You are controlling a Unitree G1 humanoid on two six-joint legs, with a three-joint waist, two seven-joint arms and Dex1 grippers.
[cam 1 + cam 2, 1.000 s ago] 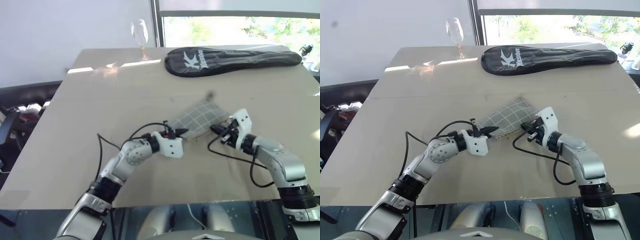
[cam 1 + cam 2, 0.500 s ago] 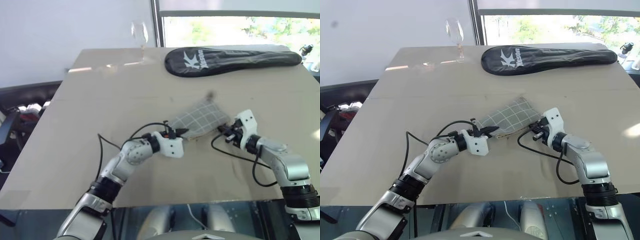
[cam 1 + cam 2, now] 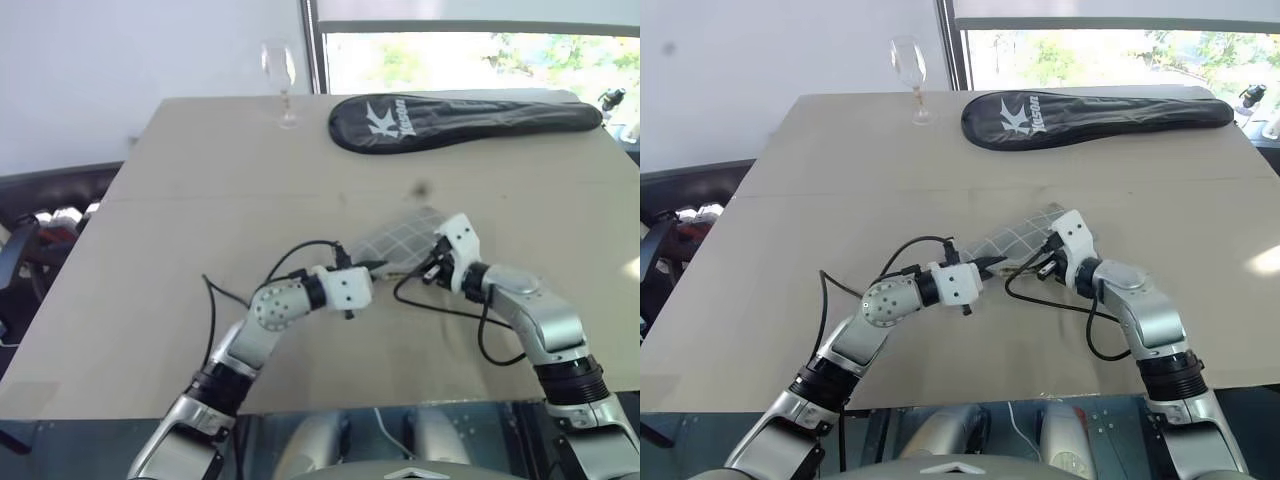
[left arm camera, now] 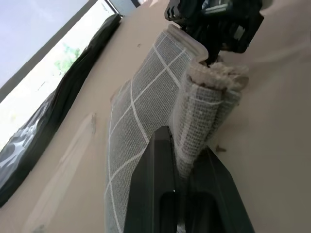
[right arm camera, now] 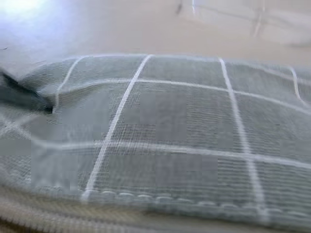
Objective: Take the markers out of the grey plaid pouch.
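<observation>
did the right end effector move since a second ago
Yes. The right end effector has shifted left, judged against the dark spot on the table; it is now at the grey plaid pouch, nearer the left end effector.

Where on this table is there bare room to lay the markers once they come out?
The wide bare stretch of table left of the grey plaid pouch, below the wine glass, is free. So is the band between pouch and black racket cover. It is crowded at the pouch, where the left gripper and right gripper meet.
</observation>
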